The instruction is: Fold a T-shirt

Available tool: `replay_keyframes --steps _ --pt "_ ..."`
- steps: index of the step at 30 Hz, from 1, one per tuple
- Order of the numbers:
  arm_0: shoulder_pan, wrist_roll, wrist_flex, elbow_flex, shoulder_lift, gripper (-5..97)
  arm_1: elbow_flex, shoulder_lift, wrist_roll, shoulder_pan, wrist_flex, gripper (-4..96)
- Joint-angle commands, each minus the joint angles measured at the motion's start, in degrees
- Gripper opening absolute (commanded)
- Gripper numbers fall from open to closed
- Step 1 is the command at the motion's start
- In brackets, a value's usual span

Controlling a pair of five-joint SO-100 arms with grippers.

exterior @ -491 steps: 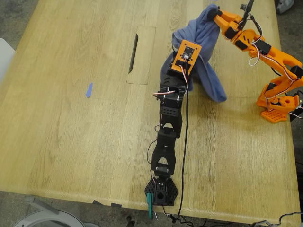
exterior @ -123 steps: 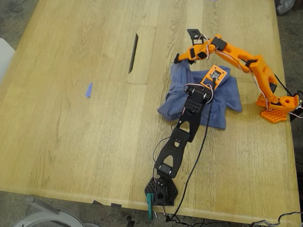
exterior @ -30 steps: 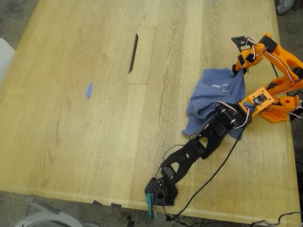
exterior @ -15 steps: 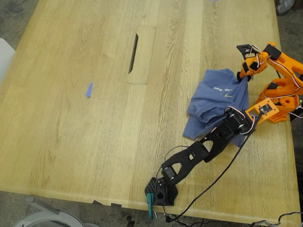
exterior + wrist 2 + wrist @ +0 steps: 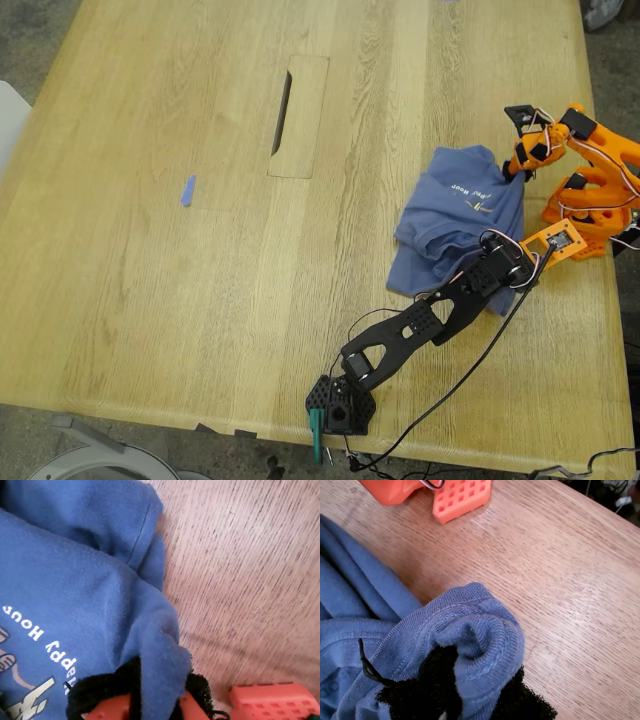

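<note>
The slate-blue T-shirt (image 5: 460, 215) lies crumpled in a loose heap on the wooden table, toward the exterior view's right, its chest print and white lettering facing up, hems bunched.

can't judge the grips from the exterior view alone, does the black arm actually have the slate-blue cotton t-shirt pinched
observer: yes. The first wrist view shows my first gripper with a stitched hem of the slate-blue cotton T-shirt bunched between its black padded jaws.
operator: and the orange arm
observer: my second gripper is shut on a fold of the fabric too, close beside the white lettering on the chest.
operator: is the black arm's grip bumping the orange base
observer: no. In the first wrist view the orange grid base plate sits apart from the pinched hem, with bare wooden table between them.
</note>
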Motion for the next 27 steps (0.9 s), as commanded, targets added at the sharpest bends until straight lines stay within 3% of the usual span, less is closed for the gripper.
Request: replay_keyframes --steps 1,4,6,11,13,19,27 --pt "-0.88 -0.88 -0.79 -3.6 1.76 0 1.32 1.93 0.44 0.18 -1.93 0.0" --pt "-1.32 -2.64 -0.88 -3.6 0.79 6 3.16 3.08 0.53 0.62 -2.9 0.0" --pt "-1.49 -6.42 -0.35 -3.52 0.53 18 4.31 4.13 0.53 0.62 -3.34 1.7" --pt "-1.67 -11.78 0.44 -3.52 0.62 58 6.94 7.29 0.97 1.76 -3.52 33.0" --pt "-1.85 -13.1 0.62 -3.52 0.79 64 7.21 8.09 0.97 1.85 -2.9 37.6" --pt "-2.02 -16.08 2.81 -3.52 1.41 78 6.77 8.79 1.23 2.37 -3.08 38.1" --pt "-0.7 -16.17 5.63 -3.43 4.39 80 3.52 8.35 0.62 4.57 -1.85 37.2"
